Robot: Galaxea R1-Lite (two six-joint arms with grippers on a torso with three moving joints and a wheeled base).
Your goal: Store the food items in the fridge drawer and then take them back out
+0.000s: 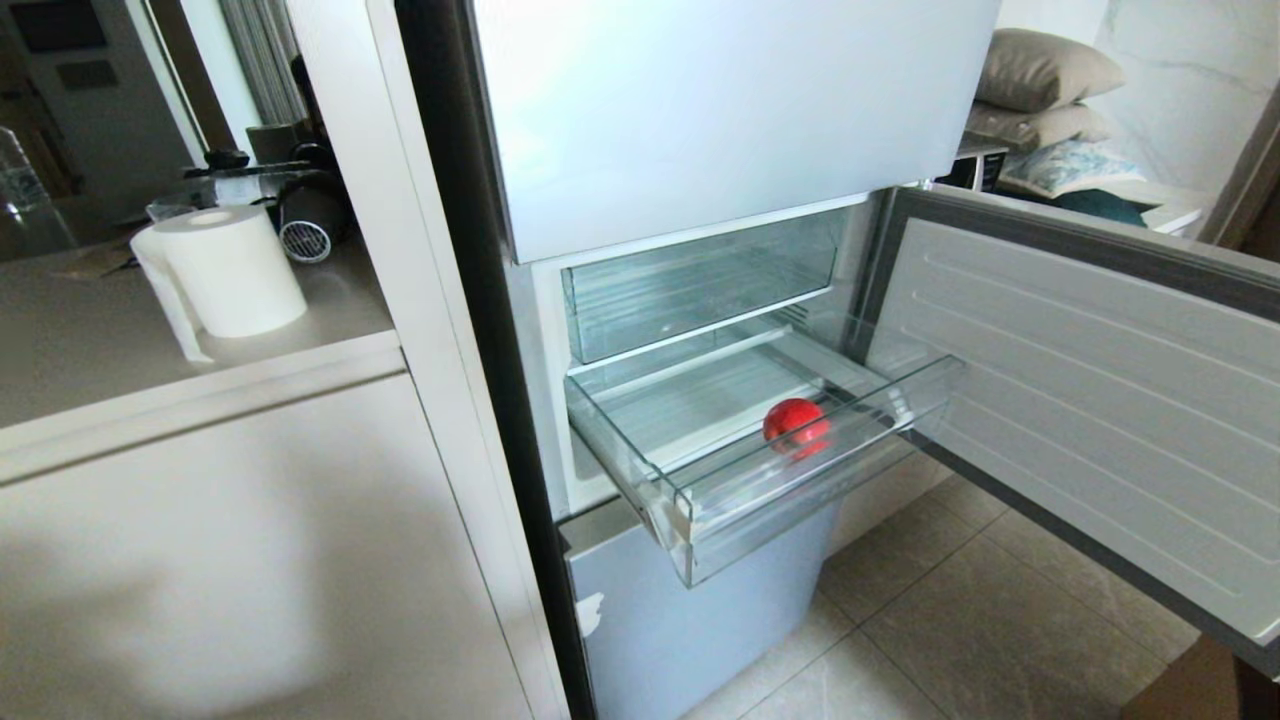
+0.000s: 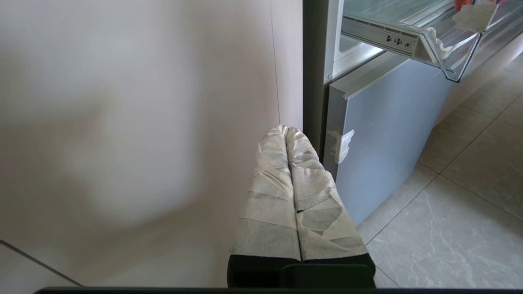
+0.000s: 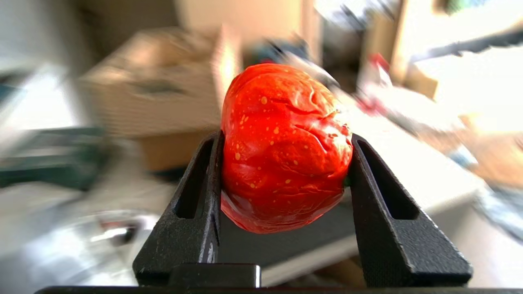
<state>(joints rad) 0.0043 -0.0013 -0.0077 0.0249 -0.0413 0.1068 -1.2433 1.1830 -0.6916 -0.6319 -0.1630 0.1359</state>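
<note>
Clamped between the black fingers of the right gripper [image 3: 282, 171] is a ribbed, speckled orange-red apple [image 3: 284, 149], jaws about half spread against its sides; blurred surroundings give no position relative to the fridge drawer [image 1: 800, 490]. Left gripper [image 2: 288, 132] hangs low beside that drawer, its taped fingers pressed together, holding nothing. One red apple [image 1: 796, 421] rests inside the pulled-out drawer, near its front lip.
</note>
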